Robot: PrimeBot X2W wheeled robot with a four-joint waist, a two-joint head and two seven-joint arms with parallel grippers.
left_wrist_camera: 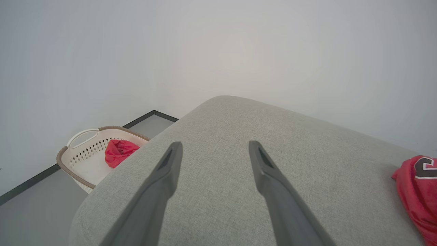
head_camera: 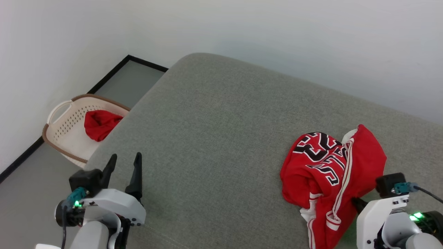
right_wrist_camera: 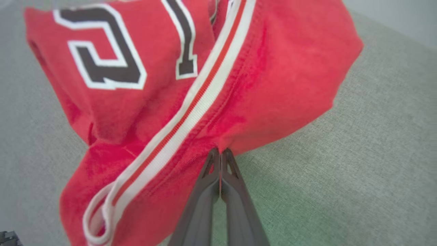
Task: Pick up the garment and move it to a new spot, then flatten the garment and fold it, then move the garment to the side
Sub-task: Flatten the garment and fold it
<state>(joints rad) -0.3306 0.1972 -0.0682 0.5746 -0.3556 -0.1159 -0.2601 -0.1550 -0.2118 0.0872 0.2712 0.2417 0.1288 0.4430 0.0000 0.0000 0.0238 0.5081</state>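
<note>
The garment [head_camera: 328, 173], a red jersey with black white-outlined lettering and white-and-red striped trim, lies crumpled at the right of the grey cushion [head_camera: 214, 138]. In the right wrist view my right gripper [right_wrist_camera: 220, 152] is shut, its two fingertips pinching a red fold of the garment [right_wrist_camera: 191, 102] at its lower edge. In the head view that gripper's dark fingers [head_camera: 358, 204] grip the cloth at its edge. My left gripper [head_camera: 123, 173] stands open over the cushion's left edge, nothing between its fingers [left_wrist_camera: 269, 177]. The garment's edge [left_wrist_camera: 418, 191] shows at the far right of the left wrist view.
A cream plastic basket [head_camera: 64, 129] with a small plain red cloth [head_camera: 100, 123] sits on the grey floor left of the cushion, by the white wall. The basket [left_wrist_camera: 85, 153] also appears in the left wrist view. Bare cushion lies between the two grippers.
</note>
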